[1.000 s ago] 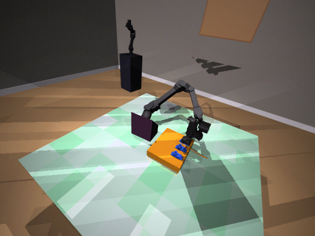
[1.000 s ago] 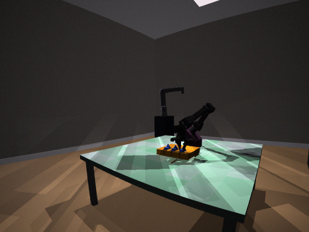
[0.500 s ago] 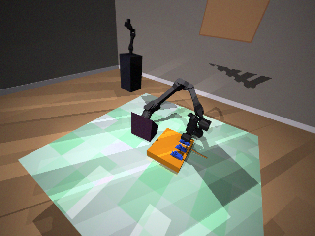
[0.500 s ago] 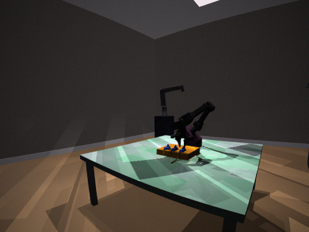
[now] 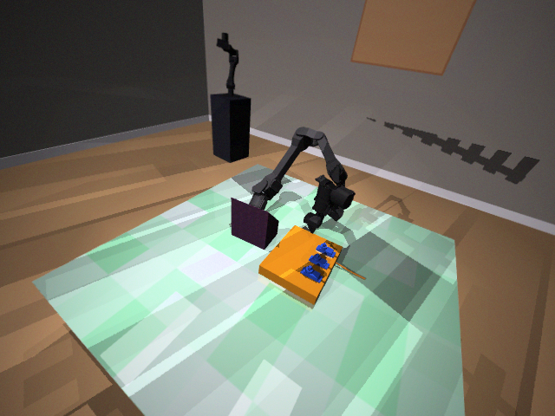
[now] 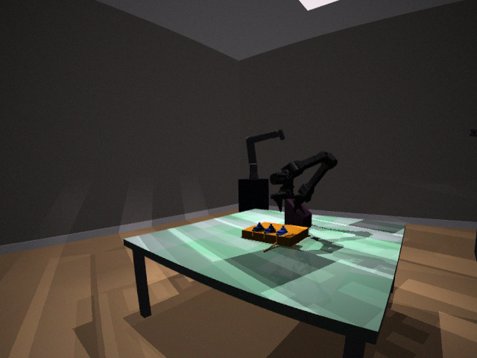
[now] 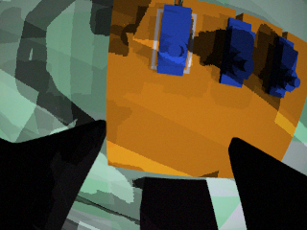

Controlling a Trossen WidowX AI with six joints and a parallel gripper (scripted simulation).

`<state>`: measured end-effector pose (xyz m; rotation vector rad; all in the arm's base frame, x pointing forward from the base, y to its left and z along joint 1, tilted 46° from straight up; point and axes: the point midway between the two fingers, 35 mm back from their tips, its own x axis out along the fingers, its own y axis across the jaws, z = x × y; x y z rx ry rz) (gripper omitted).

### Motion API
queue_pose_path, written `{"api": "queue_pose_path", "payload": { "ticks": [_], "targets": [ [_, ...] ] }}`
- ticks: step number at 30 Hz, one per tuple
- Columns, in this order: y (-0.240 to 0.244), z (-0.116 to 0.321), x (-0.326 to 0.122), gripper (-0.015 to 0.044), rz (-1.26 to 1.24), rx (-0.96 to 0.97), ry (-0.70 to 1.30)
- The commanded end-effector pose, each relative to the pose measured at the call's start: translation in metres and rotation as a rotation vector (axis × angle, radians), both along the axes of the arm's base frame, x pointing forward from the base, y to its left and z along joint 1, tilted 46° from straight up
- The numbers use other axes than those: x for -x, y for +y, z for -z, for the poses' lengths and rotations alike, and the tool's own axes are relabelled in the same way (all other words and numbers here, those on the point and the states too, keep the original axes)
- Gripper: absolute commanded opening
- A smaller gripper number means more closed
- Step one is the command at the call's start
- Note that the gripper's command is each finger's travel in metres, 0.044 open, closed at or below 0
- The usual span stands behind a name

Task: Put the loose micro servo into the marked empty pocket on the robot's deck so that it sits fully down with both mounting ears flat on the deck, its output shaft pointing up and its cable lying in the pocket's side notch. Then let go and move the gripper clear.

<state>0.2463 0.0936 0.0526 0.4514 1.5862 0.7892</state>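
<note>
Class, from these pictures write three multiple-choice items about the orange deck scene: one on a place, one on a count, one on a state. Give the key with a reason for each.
1. Where is the gripper?
A. Above the deck's edge nearest the arm's base, away from the servos
B. Directly over the middle servo
C. Resting on the floor

2. How many blue servos sit on the orange deck?
A. One
B. Three
C. Five

3. What state is the gripper in?
A. Shut on a servo
B. Open, holding nothing
C. Shut on the cable

Key: 1 A, the top view shows it by the deck's far edge; 2 B, three stand in a row in the wrist view, including the servo in the marked pocket; 3 B, the fingers stand wide apart with nothing between.
</note>
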Motion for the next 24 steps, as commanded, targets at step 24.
{"api": "queue_pose_path", "payload": {
  "ticks": [24],
  "targets": [
    [-0.044,-0.042,0.011,0.044,-0.007,-0.001,0.003]
  ]
}}
